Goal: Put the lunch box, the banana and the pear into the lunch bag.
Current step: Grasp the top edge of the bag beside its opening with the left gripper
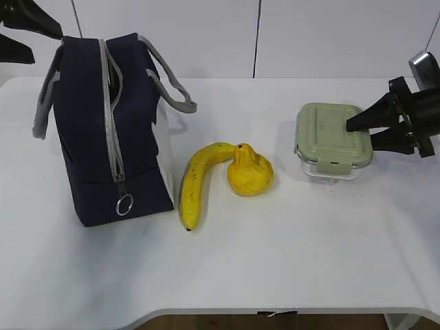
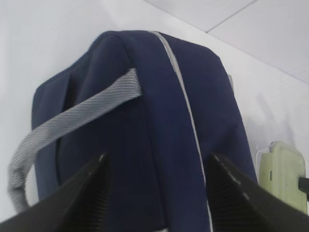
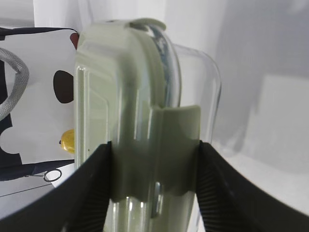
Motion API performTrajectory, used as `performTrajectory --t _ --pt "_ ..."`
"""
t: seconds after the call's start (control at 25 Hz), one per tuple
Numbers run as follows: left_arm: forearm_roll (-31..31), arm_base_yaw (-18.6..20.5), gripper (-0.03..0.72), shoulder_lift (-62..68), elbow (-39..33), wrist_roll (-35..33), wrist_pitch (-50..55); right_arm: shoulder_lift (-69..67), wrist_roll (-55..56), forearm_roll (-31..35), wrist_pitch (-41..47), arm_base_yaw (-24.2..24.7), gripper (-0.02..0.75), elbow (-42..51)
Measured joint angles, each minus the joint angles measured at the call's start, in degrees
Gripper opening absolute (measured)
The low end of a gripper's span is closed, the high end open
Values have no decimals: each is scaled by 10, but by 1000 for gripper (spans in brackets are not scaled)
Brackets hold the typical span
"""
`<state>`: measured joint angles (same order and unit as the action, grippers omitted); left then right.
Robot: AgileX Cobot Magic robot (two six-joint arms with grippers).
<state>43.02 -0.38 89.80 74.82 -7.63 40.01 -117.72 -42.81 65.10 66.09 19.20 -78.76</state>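
Note:
The navy lunch bag [image 1: 103,137] stands upright at the table's left, its grey zipper running down the near end to a ring pull [image 1: 124,205]. My left gripper [image 1: 24,33] hovers open just above the bag's far top corner; in the left wrist view its jaws [image 2: 157,155] are spread over the bag's top [image 2: 145,96] without touching it. The banana [image 1: 198,182] and the pear [image 1: 249,172] lie touching mid-table. At the right, my right gripper [image 1: 361,135] is shut on the green-lidded lunch box [image 1: 330,134], its fingers [image 3: 96,188] clamping lid and clear base over the side clip [image 3: 164,145].
Grey strap handles [image 1: 172,86] arch off both sides of the bag's top. The white table's front edge [image 1: 275,309] runs close to the bottom of the exterior view. A white wall rises behind the table.

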Motion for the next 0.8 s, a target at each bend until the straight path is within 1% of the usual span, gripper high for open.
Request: performTrajectory --t 0.2,0.8 --pt "5 -22 477 40 21 -8 -1 0 0 0 0 0 398 0" --pt "-15 -22 474 81 26 -10 -17 0 1 0 0 0 390 0"
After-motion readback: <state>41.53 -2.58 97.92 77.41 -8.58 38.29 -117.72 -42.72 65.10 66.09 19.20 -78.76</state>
